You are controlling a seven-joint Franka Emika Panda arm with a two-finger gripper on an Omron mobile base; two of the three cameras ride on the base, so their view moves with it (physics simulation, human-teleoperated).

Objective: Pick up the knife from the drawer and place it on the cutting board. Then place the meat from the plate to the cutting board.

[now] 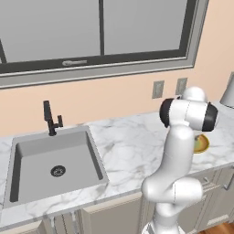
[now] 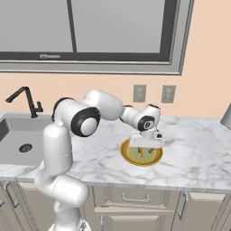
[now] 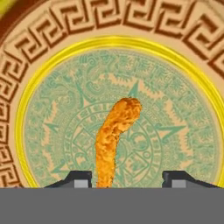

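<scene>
Meat lying at the middle of the plate, gripper straddling its near end.

The meat [image 3: 114,138] is a small, curved orange piece, likely light, soft and a bit greasy; best pinched across its narrow body with modest pressure. It rests on the plate's [image 3: 48,48] patterned centre. The gripper [image 3: 127,177] stands half open, fingertips [image 3: 78,178] either side of the meat, gripping nothing yet.

We see the plate [image 2: 141,157] on the counter [image 2: 198,149], right of the sink [image 2: 18,144] and below two wall outlets [image 2: 139,93] — the meat [image 3: 113,133] lies in its middle, between the gripper [image 3: 127,178] fingertips [image 3: 78,178] hanging right above.
</scene>
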